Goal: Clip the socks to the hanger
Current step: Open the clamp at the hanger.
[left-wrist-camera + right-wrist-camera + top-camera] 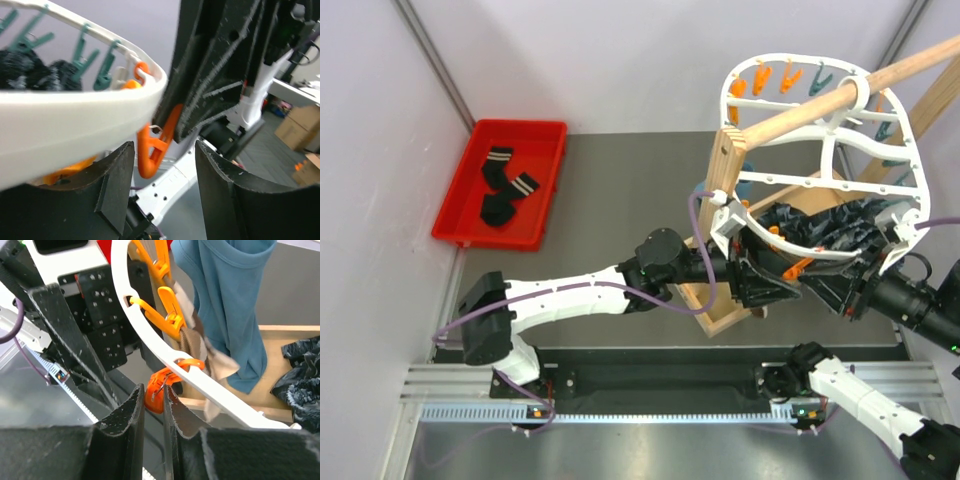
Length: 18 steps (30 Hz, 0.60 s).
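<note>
The white oval hanger (pixel 825 165) hangs from a wooden pole at the right, ringed with orange and teal pegs. Two black socks with striped cuffs (pixel 505 187) lie in the red tray. A brown-and-cream sock (pixel 194 342) hangs clipped from a peg on the hanger's rim (pixel 150 337). My right gripper (pixel 153 390) is shut on an orange peg (pixel 156 392) at that rim's lower edge. My left gripper (pixel 164 152) faces it from under the rim (pixel 75 117), open and holding nothing. The same orange peg (pixel 152 150) dangles just beyond the left fingertips.
The red tray (pixel 545 130) stands at the back left. A wooden post-and-base rack (pixel 728 170) carries the pole. A blue cloth (pixel 225 300) hangs behind the rim and crumpled black fabric (pixel 302 377) lies on the wooden base. The two arms nearly meet under the hanger (pixel 790 275).
</note>
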### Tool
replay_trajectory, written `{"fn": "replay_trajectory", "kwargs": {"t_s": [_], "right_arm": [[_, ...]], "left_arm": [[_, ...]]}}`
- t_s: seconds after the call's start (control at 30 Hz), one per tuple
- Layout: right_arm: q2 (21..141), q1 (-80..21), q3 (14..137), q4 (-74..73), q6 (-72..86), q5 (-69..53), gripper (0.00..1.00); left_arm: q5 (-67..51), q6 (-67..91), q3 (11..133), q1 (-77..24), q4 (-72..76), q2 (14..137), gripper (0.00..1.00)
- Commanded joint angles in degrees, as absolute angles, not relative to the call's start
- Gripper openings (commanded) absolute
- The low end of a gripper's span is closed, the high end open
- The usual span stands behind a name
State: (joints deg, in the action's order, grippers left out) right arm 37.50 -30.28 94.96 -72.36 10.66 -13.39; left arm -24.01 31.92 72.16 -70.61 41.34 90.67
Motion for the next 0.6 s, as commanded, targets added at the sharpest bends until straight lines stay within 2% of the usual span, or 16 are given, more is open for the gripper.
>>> {"fn": "replay_trajectory", "kwargs": {"t_s": [0.0, 0.1, 0.2, 0.27, 0.4, 0.43, 0.47, 0.5, 0.53, 0.57], "right_arm": [[37.35, -31.02, 96.15, -72.25, 11.87, -17.14, 0.00], [37.27, -30.94, 95.80, -72.16, 11.78, -17.75, 0.00], [37.18, -31.02, 95.36, -72.33, 11.78, -17.84, 0.00], [37.18, -30.94, 95.27, -72.42, 11.78, -18.02, 0.00], [37.00, -30.94, 95.36, -72.95, 11.86, -17.67, 0.00], [37.18, -31.02, 95.36, -73.30, 12.04, -17.40, 0.00], [37.18, -30.94, 95.36, -73.39, 12.82, -15.84, 0.01], [37.26, -30.94, 95.88, -73.74, 13.35, -14.69, 0.05], [37.44, -31.02, 96.15, -74.35, 14.23, -13.11, 0.22], [37.62, -30.94, 96.76, -74.62, 16.50, -9.70, 0.31]], "left_arm": [[-31.02, 34.28, 74.53, -70.58, 46.84, 91.49, 0.56], [-31.55, 34.28, 75.05, -70.66, 46.59, 91.76, 0.54], [-31.03, 34.28, 75.50, -70.66, 46.49, 92.02, 0.42], [-29.28, 34.02, 75.50, -70.66, 46.15, 91.85, 0.38], [-26.38, 32.43, 75.32, -70.66, 45.00, 91.23, 0.21], [-25.58, 31.82, 75.32, -70.58, 44.56, 91.06, 0.13], [-24.27, 31.47, 75.41, -70.66, 43.86, 90.88, 0.08], [-21.56, 30.86, 75.93, -70.84, 42.55, 90.88, 0.02], [-19.45, 28.24, 76.37, -71.71, 38.71, 90.53, 0.00], [-17.34, 26.21, 77.16, -72.41, 36.76, 90.35, 0.00]]}}
